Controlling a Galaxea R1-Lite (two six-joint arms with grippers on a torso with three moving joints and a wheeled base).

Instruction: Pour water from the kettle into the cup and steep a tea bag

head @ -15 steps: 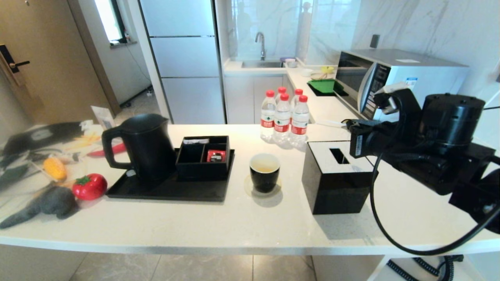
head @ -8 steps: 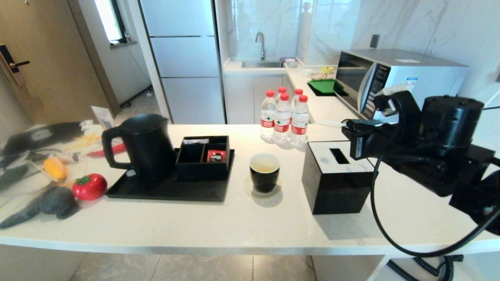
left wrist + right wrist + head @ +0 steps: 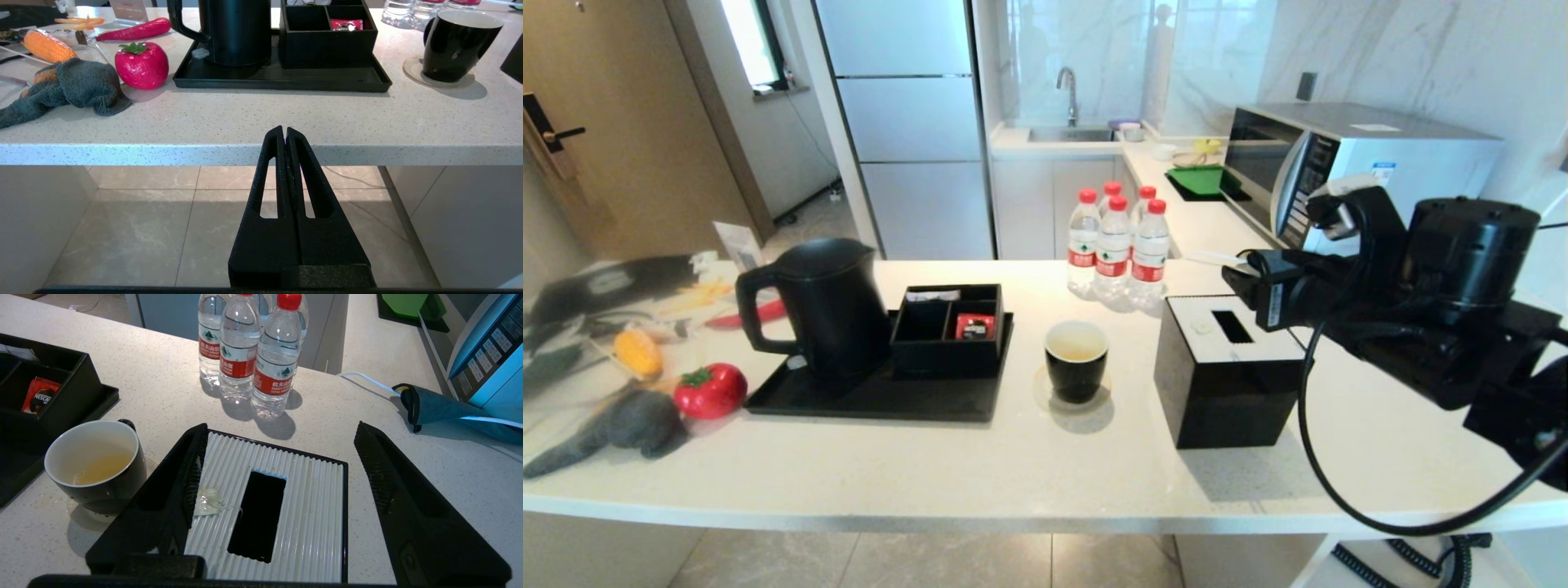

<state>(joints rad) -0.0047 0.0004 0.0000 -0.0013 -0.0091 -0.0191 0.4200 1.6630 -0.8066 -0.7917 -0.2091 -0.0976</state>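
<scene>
The black kettle (image 3: 817, 306) stands on the black tray (image 3: 874, 400) at the left. To the tray's right, the black cup (image 3: 1076, 359) sits on a coaster and holds pale yellowish water (image 3: 102, 467). My right gripper (image 3: 281, 430) hangs open above the black tissue box (image 3: 1225, 384), right of the cup. A small pale wet tea bag (image 3: 208, 501) with a thin string lies on the box's ribbed white top, beside one finger (image 3: 192, 469). My left gripper (image 3: 284, 130) is shut and empty, low in front of the counter's edge.
Several red-capped bottles (image 3: 1115, 245) stand behind the cup. A black compartment box (image 3: 947, 327) with a red packet (image 3: 974, 325) sits on the tray. A microwave (image 3: 1339, 163) is behind my right arm. Toy vegetables and a grey cloth (image 3: 621, 425) lie at the far left.
My right gripper has shifted a little to the left above the tissue box. Kettle, cup and left gripper have not moved.
</scene>
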